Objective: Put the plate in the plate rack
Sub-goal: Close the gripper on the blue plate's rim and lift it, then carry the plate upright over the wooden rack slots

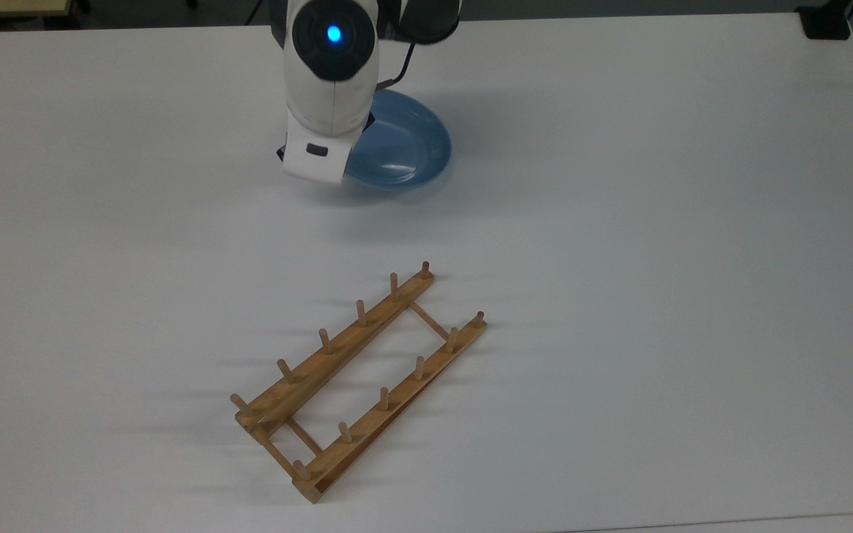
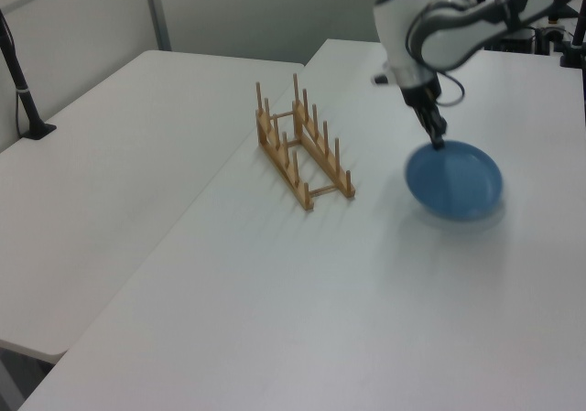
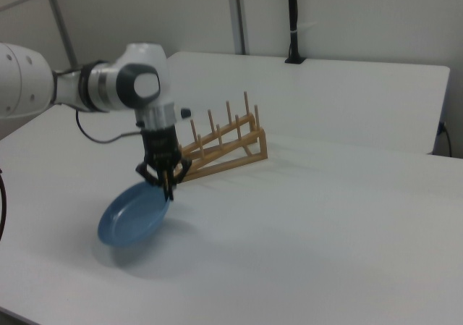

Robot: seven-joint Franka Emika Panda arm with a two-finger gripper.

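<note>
The blue plate (image 3: 134,215) hangs tilted just above the white table, casting a shadow under itself. My gripper (image 3: 166,186) is shut on the plate's rim on the side facing the rack, fingers pointing down. In the left view the gripper (image 2: 438,142) pinches the far edge of the plate (image 2: 455,180). From the top view the arm's white wrist (image 1: 330,89) covers the gripper and part of the plate (image 1: 400,144). The wooden plate rack (image 1: 360,377) lies flat with its pegs upright, well apart from the plate, also seen as the rack (image 2: 302,146) and the rack (image 3: 221,148).
A black clamped pole (image 2: 23,81) stands on a second table at the left view's left. The same black pole (image 3: 293,21) rises at the back in the right view. A black block (image 1: 826,22) sits at the table's far corner in the top view.
</note>
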